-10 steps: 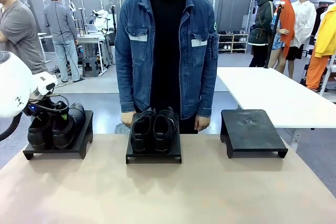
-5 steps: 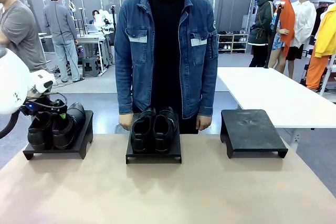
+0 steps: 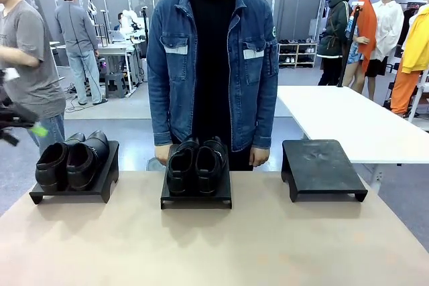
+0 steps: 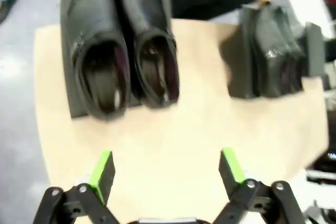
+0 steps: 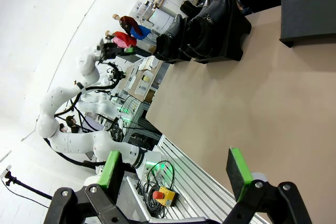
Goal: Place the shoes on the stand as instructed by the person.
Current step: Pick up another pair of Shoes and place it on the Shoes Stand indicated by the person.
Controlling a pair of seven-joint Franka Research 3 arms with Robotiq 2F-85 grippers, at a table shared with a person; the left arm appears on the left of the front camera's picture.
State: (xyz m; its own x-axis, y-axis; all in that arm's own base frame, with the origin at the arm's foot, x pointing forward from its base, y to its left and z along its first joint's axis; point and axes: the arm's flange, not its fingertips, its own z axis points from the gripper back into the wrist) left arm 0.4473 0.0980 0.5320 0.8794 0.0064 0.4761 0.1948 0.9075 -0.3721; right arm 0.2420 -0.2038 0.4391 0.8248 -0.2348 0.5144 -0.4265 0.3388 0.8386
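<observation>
Two pairs of glossy black shoes are seen on low black stands along the far edge of the worktop [image 3: 214, 246]: the left pair [image 3: 72, 160] on the left stand [image 3: 40, 195], the middle pair [image 3: 196, 164] on the middle stand [image 3: 196, 200] directly in front of the person [image 3: 213, 65], whose hands hang just behind that stand. A third stand [image 3: 322, 165], to the right, carries nothing. The left gripper [image 4: 167, 174] is held above bare worktop with its green pads [image 4: 103, 169] well apart and nothing between them; in the front view only a blurred part of it is caught at the left edge. The right gripper [image 5: 177, 174] is likewise spread and empty, well away from the shoes. No pointing gesture is visible, so the instructed stand cannot be told, and a wrong guess is judged the main risk, since the pairs are alike. The leather looks smooth, rounded and slick, so a pinch on a toe cap would likely slip; the open collar offers a thinner, firmer edge. The stands look like matte, rigid trays on short legs, light enough to be shoved if a shoe is dragged. A reach toward the middle pair would come close to the person's hands.
</observation>
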